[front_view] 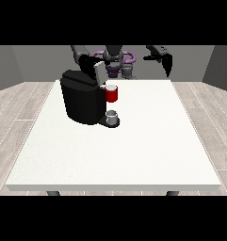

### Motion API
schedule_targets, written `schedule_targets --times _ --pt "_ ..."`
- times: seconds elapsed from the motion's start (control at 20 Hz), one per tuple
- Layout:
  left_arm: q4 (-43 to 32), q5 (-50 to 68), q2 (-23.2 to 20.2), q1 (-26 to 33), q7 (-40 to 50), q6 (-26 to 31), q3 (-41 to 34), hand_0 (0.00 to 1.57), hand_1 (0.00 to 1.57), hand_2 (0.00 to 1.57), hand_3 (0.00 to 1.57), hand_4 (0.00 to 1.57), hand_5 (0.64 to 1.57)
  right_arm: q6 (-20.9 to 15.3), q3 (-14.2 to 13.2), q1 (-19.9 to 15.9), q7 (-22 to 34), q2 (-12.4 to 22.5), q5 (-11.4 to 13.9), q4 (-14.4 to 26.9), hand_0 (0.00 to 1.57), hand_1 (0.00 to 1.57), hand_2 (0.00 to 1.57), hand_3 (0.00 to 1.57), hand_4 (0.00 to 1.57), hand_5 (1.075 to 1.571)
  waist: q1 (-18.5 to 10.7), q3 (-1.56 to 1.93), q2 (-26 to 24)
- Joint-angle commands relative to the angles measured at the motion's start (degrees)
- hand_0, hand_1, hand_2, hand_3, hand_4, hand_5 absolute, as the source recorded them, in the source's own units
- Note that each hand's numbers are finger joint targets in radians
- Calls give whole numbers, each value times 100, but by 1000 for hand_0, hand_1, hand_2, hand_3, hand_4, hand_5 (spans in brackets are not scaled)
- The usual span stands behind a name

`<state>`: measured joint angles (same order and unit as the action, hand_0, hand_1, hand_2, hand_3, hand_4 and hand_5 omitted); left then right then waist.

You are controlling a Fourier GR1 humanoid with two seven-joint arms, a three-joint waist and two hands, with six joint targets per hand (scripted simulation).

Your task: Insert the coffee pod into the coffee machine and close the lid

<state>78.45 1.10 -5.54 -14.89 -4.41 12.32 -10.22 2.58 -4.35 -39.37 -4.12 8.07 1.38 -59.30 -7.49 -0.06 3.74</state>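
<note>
The black coffee machine [82,99] stands on the left half of the white table [148,141]. Its grey lid [100,71] is tilted up at the top. A red pod holder [112,94] with a pale top juts out of the machine's front, above a small grey cup [112,117] on the base. I cannot make out a separate coffee pod. The hand at the view's left [88,61] is just behind the raised lid, close to or touching it. The hand at the view's right [165,59] hangs in the air beyond the table's far edge, fingers straight and pointing down, holding nothing.
The robot's torso [116,61] with purple parts is behind the table's far edge. The table's wide near half and right side carry nothing that I can see. Wooden floor surrounds the table.
</note>
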Motion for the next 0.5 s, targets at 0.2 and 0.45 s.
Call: schedule_targets --times 0.2,0.45 --pt "-207 231 -195 301 -85 178 -141 0 0 0 0 0 1571 -56 417 -12 242 -306 345 -58 0 0 0 0 140 1571 73 5 -273" --pt "160 -44 88 -186 352 -262 255 0 0 0 0 192 1571 -296 281 -599 -68 -138 655 425 0 0 0 0 125 1571 -298 8 143"
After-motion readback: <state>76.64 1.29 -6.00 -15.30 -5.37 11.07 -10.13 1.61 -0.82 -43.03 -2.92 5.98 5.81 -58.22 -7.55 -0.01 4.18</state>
